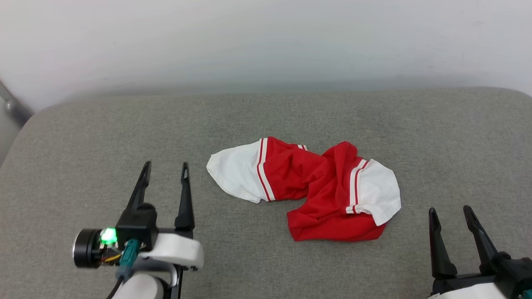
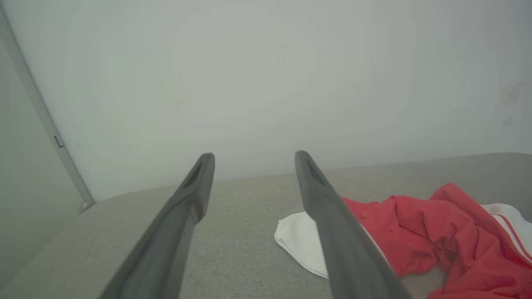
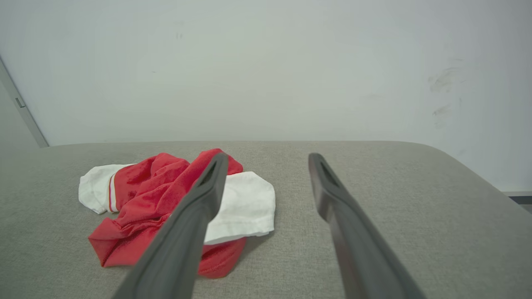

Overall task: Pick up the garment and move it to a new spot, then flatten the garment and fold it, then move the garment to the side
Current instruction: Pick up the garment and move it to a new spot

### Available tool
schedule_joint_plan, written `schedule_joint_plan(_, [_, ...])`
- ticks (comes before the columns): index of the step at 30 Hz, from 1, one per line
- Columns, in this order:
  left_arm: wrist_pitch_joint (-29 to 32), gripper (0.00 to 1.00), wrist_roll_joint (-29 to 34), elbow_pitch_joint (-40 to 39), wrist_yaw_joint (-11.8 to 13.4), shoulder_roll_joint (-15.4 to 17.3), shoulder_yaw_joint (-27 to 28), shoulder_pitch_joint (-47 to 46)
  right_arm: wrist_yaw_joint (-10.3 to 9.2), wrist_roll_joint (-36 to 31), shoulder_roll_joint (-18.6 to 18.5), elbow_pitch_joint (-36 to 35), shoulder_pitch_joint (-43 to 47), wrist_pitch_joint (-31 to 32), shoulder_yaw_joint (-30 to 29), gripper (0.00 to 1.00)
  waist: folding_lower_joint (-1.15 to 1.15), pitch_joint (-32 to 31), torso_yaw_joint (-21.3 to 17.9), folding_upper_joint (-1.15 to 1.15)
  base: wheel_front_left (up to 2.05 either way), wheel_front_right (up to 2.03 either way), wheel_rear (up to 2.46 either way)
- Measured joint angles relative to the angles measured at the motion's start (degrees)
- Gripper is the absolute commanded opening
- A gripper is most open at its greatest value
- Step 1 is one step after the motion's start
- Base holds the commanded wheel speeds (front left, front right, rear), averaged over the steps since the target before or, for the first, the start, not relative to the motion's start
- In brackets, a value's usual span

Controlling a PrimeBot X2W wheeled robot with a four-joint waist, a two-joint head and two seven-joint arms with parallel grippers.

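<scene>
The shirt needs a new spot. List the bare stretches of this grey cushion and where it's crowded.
Bare: the far strip of the grey cushion between the red jersey T-shirt and the wall; its left end around the open left gripper; its right end beyond the white sleeve, by the open right gripper. Crowded: the middle, under the crumpled shirt.

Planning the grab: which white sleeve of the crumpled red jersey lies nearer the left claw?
The left white sleeve, at the red jersey's end facing the left claw; the right white sleeve lies by the right claw.
</scene>
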Motion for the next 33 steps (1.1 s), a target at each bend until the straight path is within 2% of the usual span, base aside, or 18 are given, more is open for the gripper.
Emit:
schedule_joint_plan(11, [0.00,1.00,7.56,-0.75,-8.58,-6.84,12.22,11.51,0.00,0.67,0.01,0.38,1.17,0.00,0.00,1.00,0.00,-1.06,0.58,0.00,0.00,0.00,0.00])
schedule_joint_plan(18, [0.00,1.00,11.94,-0.63,-13.38,-11.02,17.50,15.52,0.00,1.03,0.01,0.69,2.02,0.00,0.15,1.00,0.00,-1.88,1.04,0.00,0.00,0.00,0.00])
schedule_joint_plan(19, [0.00,1.00,13.37,-0.40,-15.32,-12.52,19.40,16.52,0.00,1.38,0.01,0.96,2.50,0.00,0.27,1.00,0.00,-2.20,1.20,0.00,0.00,0.00,0.00])
schedule_joint_plan(22, [0.00,1.00,14.54,-0.04,-17.13,-14.05,21.04,17.50,0.00,1.76,0.02,1.14,2.64,0.00,0.44,1.00,0.00,-2.49,1.27,0.00,0.00,0.00,0.00])
schedule_joint_plan(23, [0.00,1.00,15.66,0.23,-18.68,-15.32,22.36,18.21,0.00,2.02,0.01,1.30,3.11,0.00,0.46,1.00,0.00,-2.75,1.27,0.00,0.00,0.00,0.00])
schedule_joint_plan(33, [0.00,1.00,18.23,1.24,-22.21,-18.06,25.68,19.42,0.00,2.71,0.01,1.52,3.73,0.00,0.57,1.00,0.00,-3.20,1.12,0.00,0.00,0.00,0.00])
